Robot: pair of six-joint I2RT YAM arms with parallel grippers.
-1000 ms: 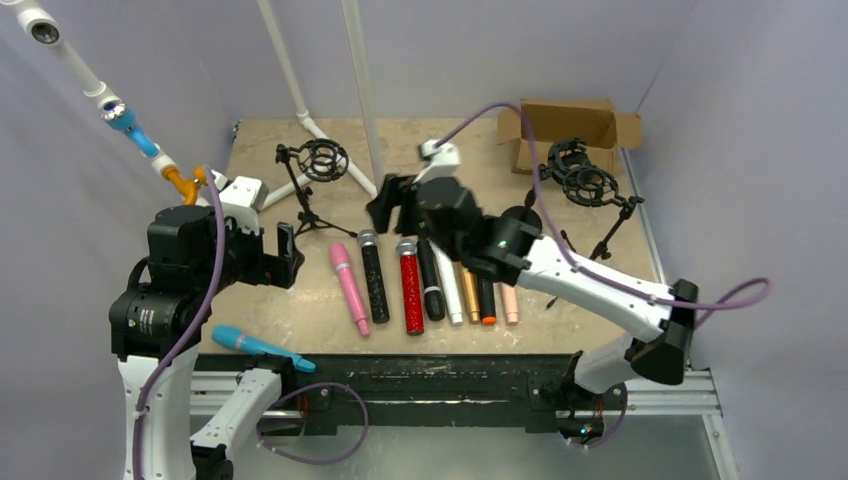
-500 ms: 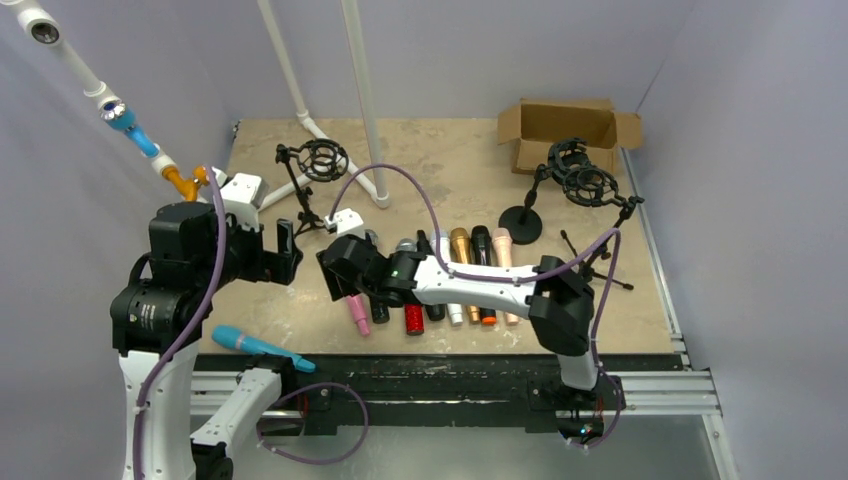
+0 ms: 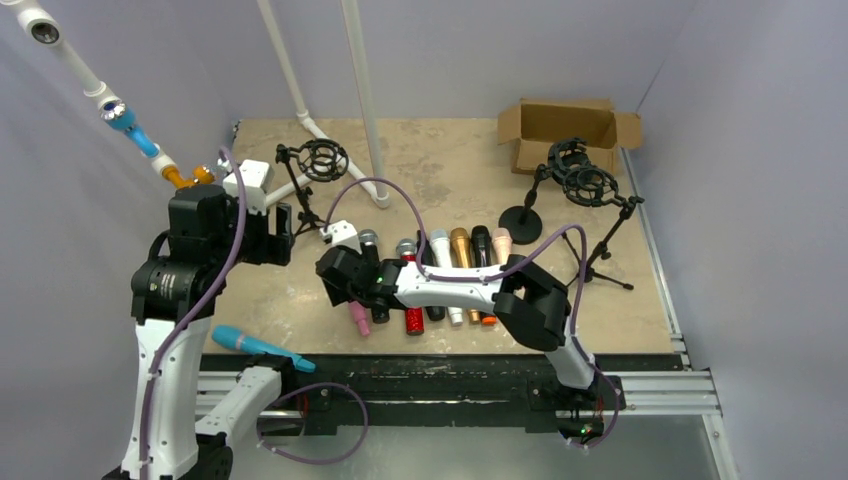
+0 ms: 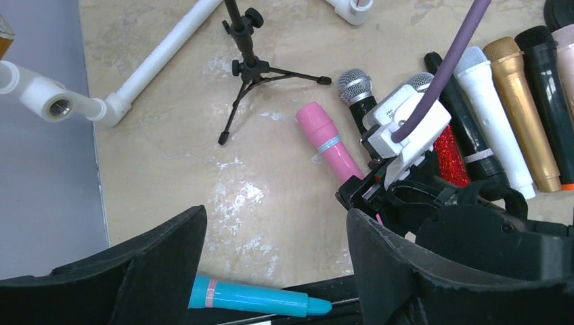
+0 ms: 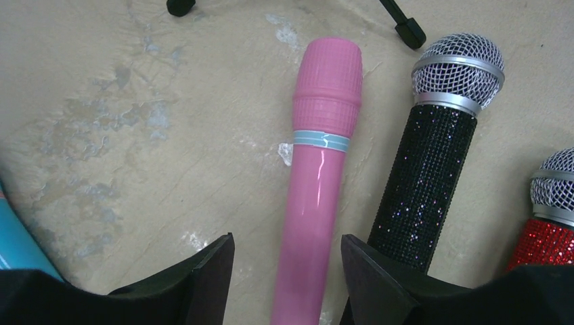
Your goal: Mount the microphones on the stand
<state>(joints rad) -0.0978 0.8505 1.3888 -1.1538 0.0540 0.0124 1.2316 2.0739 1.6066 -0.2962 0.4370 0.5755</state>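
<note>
The microphones lie side by side mid-table: pink (image 5: 318,176), black glitter (image 5: 423,183), red glitter (image 3: 413,319), then black, white (image 3: 441,247), gold (image 3: 460,246), black (image 3: 481,243) and peach (image 3: 501,243). My right gripper (image 5: 287,238) is open and low over the pink microphone's (image 3: 356,318) handle, one finger on each side with gaps. My left gripper (image 4: 276,213) is open and empty above the table's left part. A small tripod stand (image 3: 322,160) with a ring mount is behind it. A blue microphone (image 4: 257,298) lies at the front edge.
Two more black stands (image 3: 582,182) with ring mounts are at the right, one on a round base (image 3: 520,226). A cardboard box (image 3: 565,125) sits at the back right. White PVC pipes (image 3: 365,100) rise from the table behind the row.
My right arm swung from behind the row to the pink microphone and its jaws narrowed. My left arm shifted slightly back toward the tripod stand, its jaws closing a little.
</note>
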